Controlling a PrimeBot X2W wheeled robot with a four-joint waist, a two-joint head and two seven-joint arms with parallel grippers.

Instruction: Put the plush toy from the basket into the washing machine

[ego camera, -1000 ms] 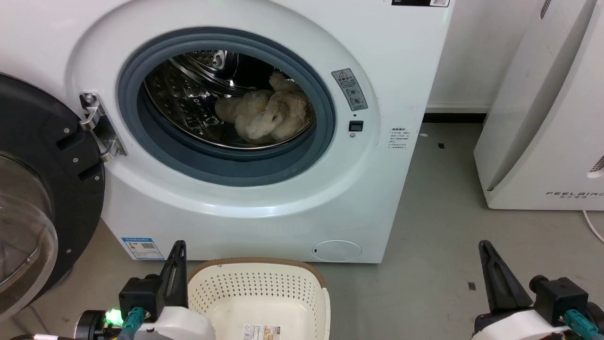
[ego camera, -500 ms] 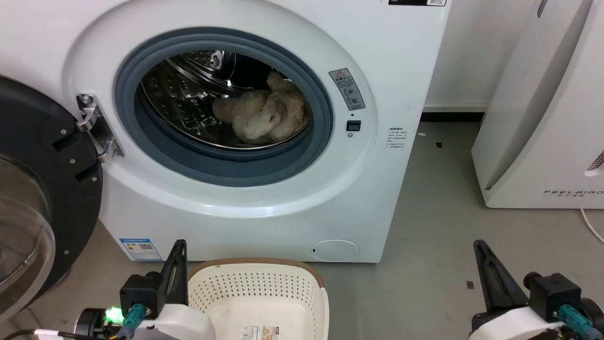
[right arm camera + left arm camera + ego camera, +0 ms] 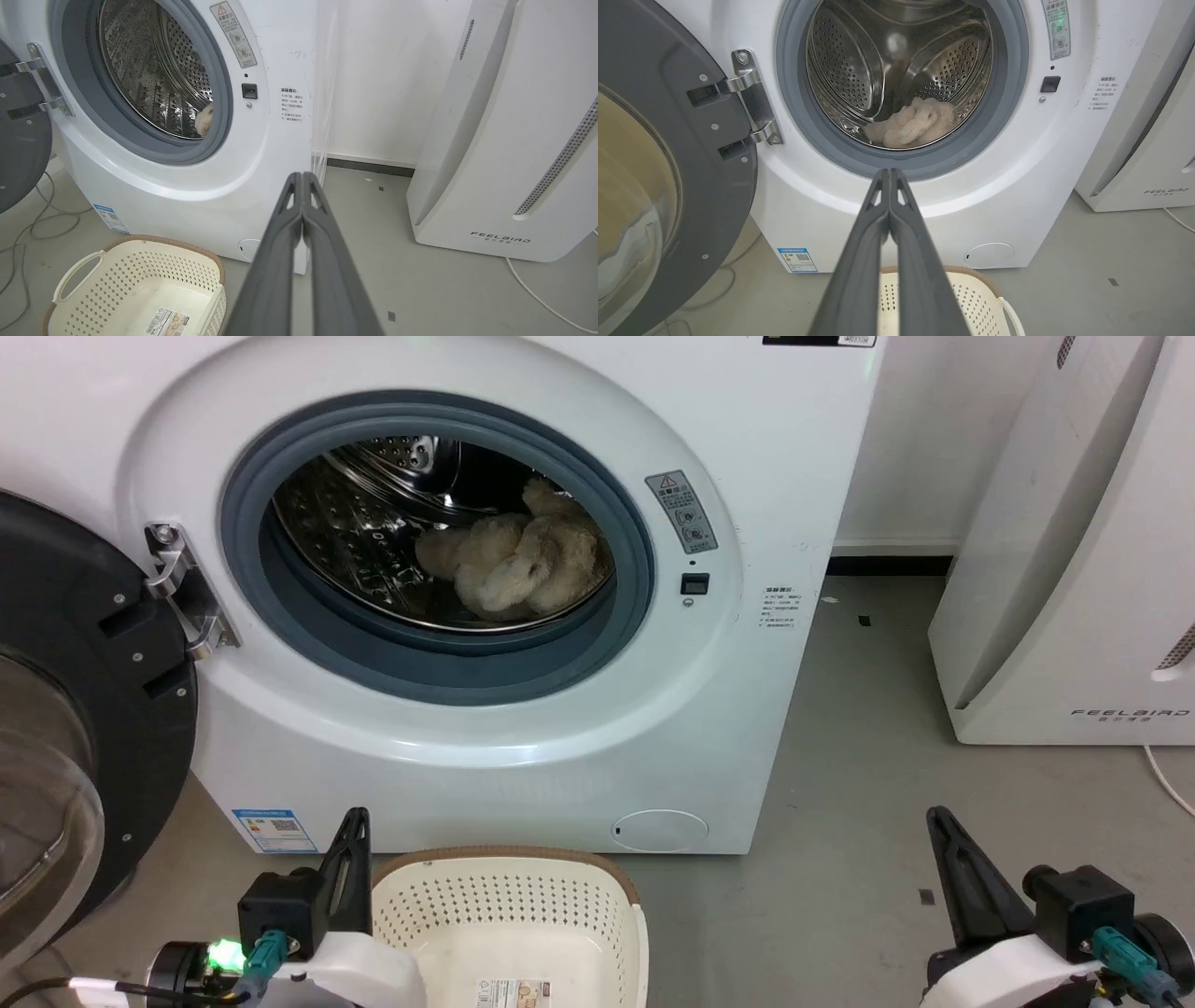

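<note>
In the head view, the plush toy lies inside the steel drum of the washing machine, toward the right of the round opening and behind the grey seal. The basket sits on the floor just in front of the machine, with a label on its bottom. The left tool stands just beside the basket's left rim. The right tool is well apart, over bare floor. The door hangs open at the left.

In the left wrist view, that tool's fingers are pressed together, holding nothing, and point at the lower edge of the opening.

In the right wrist view, its fingers are likewise pressed together and empty. A scrap of fur shows past the seal.

The placing step looks done. The next move likely only calls for keeping both arms clear of the opening.
</note>
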